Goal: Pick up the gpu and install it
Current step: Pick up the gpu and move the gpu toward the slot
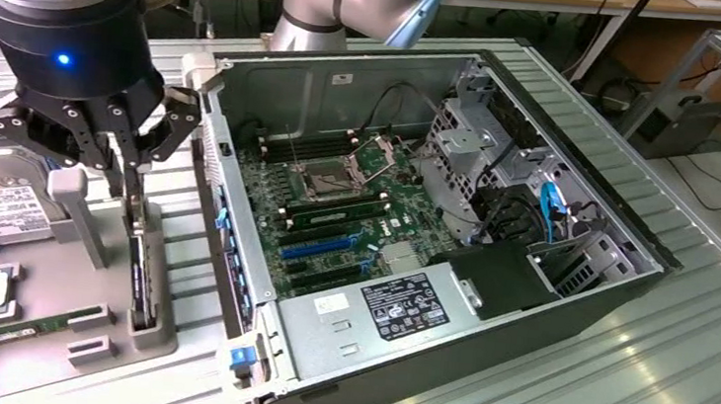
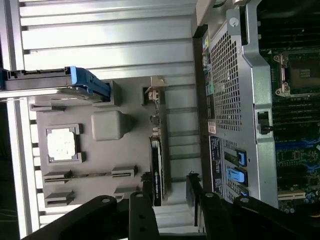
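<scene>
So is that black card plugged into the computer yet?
No, out. The gpu stands on edge in the grey holder beside the open computer case.

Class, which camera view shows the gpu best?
The wrist view: the gpu runs edge-on along the grey holder, nearly its whole length visible. The exterior view shows the gpu as a thin strip standing below the fingers.

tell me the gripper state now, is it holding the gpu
Gripper: nearly closed, starting to open, holding nothing; jaws stand close together over the gpu.
</scene>
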Controlling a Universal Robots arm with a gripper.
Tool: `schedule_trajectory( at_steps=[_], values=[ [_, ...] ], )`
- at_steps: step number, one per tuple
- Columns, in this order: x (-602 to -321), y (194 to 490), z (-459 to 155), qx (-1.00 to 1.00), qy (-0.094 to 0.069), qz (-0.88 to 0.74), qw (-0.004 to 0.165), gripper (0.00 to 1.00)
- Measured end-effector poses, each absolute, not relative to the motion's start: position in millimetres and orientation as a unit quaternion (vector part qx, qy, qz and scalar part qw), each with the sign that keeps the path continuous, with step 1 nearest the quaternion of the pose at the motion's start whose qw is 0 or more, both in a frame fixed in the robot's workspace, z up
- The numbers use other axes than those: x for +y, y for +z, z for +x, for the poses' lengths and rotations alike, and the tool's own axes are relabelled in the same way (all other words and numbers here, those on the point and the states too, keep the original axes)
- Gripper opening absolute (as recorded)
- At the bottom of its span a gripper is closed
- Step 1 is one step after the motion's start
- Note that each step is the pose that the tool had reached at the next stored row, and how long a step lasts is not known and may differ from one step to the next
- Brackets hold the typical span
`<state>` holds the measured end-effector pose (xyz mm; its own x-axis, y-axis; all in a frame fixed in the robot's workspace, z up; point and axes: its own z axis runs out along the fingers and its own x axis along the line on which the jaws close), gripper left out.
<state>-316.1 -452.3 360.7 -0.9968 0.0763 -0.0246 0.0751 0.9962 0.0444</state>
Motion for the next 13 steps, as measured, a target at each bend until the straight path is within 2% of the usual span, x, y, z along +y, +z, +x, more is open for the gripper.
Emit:
schedule_trajectory(
  at_steps=[1, 5, 13],
  values=[
    [-452.3, 356.4, -316.7, 0.999, 0.021, 0.038, 0.013, 0.48],
    [-452.5, 305.5, -320.7, 0.999, 0.021, 0.038, 0.012, 0.48],
    [-452.5, 286.0, -322.9, 0.999, 0.021, 0.038, 0.01, 0.48]
  ],
)
